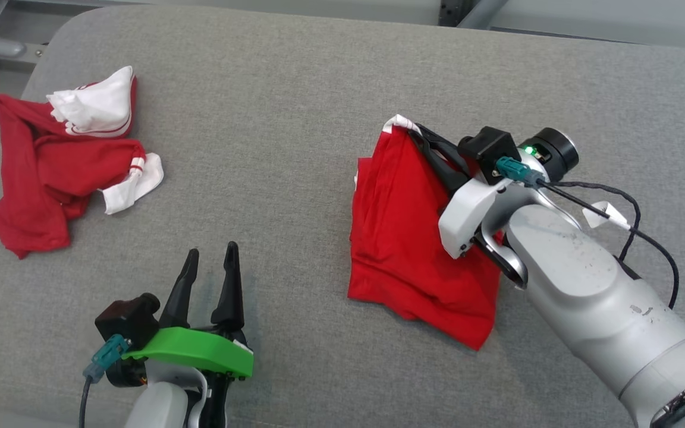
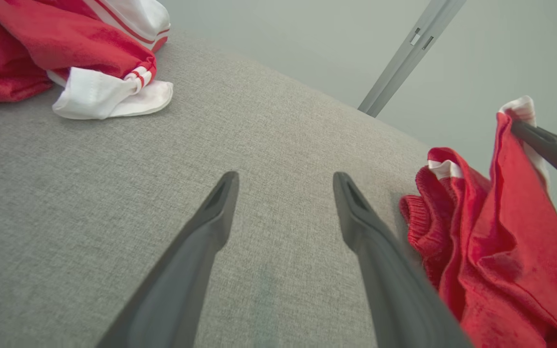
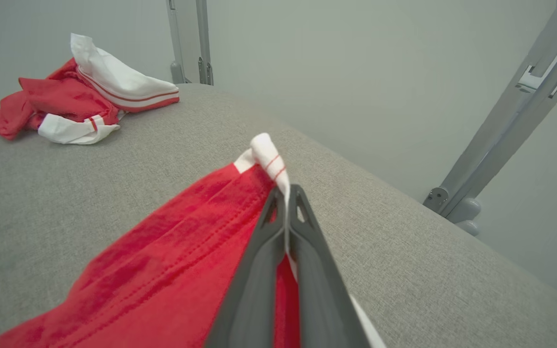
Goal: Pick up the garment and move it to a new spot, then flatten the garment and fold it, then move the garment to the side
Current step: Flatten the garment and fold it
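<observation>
- Right tool: its two dark fingers are pressed together and pinch the white-trimmed corner of the garment; in the right wrist view the tool has white fabric between its tips, and the trim sticks out just past them
- Garment position: red, folded in layers, at about 3 o'clock on the grey fabric-covered worktop in the head view; the pinched corner is its 12 o'clock point, and the body spreads from there toward 6 o'clock, partly beneath the right wrist
- Left wrist view: the held corner is drawn up above the rest of the garment, whose lower folds rest on the worktop
- Right wrist view: the red cloth runs from the fingertips toward 7 o'clock, on the worktop
- Left tool: fingers spread, nothing between them, at about 7 o'clock in the head view, over bare worktop; the garment lies at its 2 o'clock, apart from it, and just beside the right-hand finger in its own wrist view
- Second garment: crumpled red and white heap at 10 o'clock, well apart from both tools
</observation>
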Motion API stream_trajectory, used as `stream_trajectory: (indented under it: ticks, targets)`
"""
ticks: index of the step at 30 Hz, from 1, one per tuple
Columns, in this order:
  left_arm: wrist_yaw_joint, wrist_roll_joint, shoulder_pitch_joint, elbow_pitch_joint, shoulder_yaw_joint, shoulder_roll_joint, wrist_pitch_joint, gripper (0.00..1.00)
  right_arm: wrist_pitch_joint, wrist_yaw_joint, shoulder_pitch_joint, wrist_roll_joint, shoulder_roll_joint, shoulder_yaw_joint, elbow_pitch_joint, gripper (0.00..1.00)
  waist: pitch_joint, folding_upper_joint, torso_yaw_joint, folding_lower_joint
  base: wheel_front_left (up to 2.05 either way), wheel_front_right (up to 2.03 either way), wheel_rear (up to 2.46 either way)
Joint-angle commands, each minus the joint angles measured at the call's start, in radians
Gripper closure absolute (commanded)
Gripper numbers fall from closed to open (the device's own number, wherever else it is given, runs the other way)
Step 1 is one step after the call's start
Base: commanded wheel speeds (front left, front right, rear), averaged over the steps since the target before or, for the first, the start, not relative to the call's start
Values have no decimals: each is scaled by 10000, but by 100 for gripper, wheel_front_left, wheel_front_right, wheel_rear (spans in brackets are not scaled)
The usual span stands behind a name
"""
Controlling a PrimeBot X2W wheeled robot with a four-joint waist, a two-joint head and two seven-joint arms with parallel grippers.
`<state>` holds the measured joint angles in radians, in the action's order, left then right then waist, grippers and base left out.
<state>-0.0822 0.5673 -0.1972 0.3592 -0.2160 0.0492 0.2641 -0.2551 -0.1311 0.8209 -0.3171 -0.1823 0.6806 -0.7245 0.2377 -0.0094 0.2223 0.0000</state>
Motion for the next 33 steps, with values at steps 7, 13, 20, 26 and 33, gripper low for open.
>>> stream_trajectory:
  ticks: [7,13,20,26,33]
  targets:
    - [140,257,-219,-167,-284,28,2,0,110,7,970,-114,-62,415,-1326,0,586,94,816,0,0,0,0]
    - [248,73,-205,-191,-148,28,2,0,-102,7,1177,229,121,-58,-1757,0,408,94,627,0,0,0,0]
    - [344,-564,15,-242,436,27,2,0,-101,7,-108,547,133,-1878,-85,0,-240,94,-339,0,0,0,0]
    - [271,-1111,297,-185,1045,30,0,0,-102,7,-2030,767,206,-3276,1282,0,-793,94,-1460,0,0,0,0]
    - [321,-1671,567,-154,1662,30,2,0,-104,7,-4011,1002,406,-4369,2402,0,-1239,94,-2515,0,0,0,0]
